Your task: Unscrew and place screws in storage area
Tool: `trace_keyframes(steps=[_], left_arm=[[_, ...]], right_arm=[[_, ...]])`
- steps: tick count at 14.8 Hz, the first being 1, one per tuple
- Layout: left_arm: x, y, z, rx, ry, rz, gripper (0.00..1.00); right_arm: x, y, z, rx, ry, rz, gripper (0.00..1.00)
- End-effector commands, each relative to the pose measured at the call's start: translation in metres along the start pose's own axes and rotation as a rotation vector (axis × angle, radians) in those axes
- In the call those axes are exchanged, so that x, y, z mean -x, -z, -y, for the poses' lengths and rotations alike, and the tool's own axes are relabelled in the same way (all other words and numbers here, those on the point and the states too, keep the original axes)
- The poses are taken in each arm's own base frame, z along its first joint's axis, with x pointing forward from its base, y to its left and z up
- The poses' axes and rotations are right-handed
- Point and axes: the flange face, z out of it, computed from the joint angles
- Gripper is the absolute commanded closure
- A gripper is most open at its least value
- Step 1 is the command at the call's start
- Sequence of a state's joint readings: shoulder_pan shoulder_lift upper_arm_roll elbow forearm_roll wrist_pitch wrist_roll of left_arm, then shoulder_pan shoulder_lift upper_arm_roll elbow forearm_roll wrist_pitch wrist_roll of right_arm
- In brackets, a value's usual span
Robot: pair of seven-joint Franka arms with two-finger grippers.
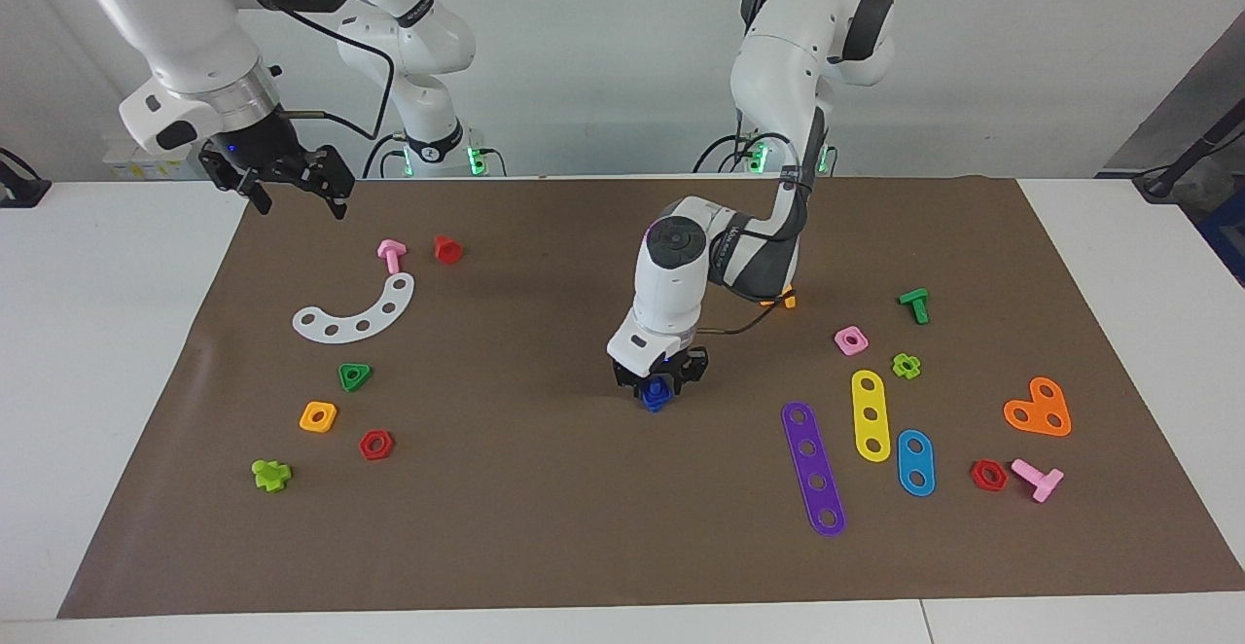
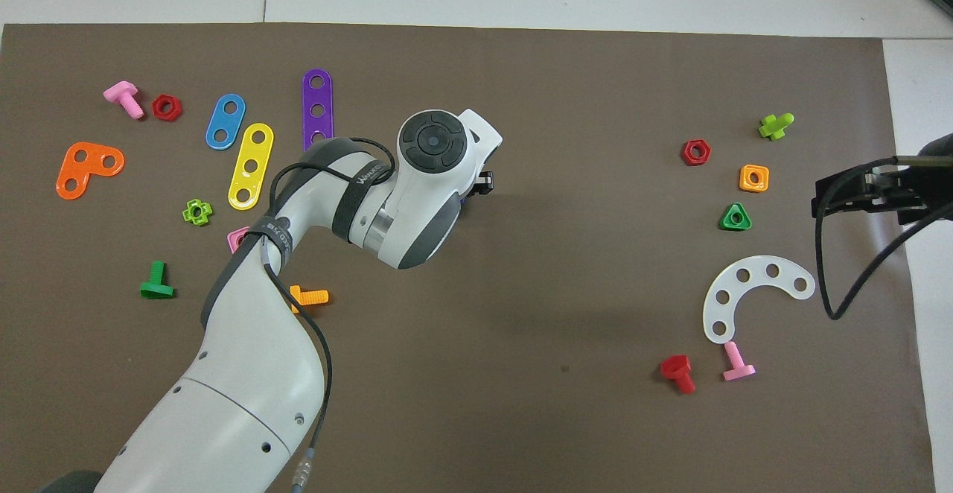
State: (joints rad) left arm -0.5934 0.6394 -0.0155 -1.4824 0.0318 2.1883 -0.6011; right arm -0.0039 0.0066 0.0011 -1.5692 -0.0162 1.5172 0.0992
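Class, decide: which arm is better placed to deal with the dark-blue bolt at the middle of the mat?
Left. Its tool is already down around the dark-blue bolt; the right tool waits raised over the mat's right side.

White Franka arms (image 1: 671, 284), dark-grey joint caps, black hands, black cables strapped alongside.

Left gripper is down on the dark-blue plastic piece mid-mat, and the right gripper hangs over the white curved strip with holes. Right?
Not quite. In the overhead view the right gripper hangs over the brown mat's right side, not over the white curved strip. The left gripper is indeed at the dark-blue plastic piece.
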Motion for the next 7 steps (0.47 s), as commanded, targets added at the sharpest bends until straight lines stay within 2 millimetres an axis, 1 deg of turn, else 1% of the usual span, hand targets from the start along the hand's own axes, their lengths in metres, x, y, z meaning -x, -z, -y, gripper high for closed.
trace_keyframes(steps=[1, 3, 7], left_arm=[[0.0015, 0.0054, 0.0006, -0.027, 0.006, 0.002, 0.35], [0.0015, 0.0061, -0.0008, -0.023, 0.004, -0.004, 0.38], [0.0008, 0.0061, -0.0010, -0.022, 0.008, 0.000, 0.41]], right_arm=[[0.0057, 0.0007, 0.0003, -0.018, 0.003, -0.019, 0.00], [0.0056, 0.0006, -0.0005, -0.018, 0.002, -0.018, 0.00], [0.0056, 0.0006, -0.0005, -0.018, 0.002, -0.018, 0.00]])
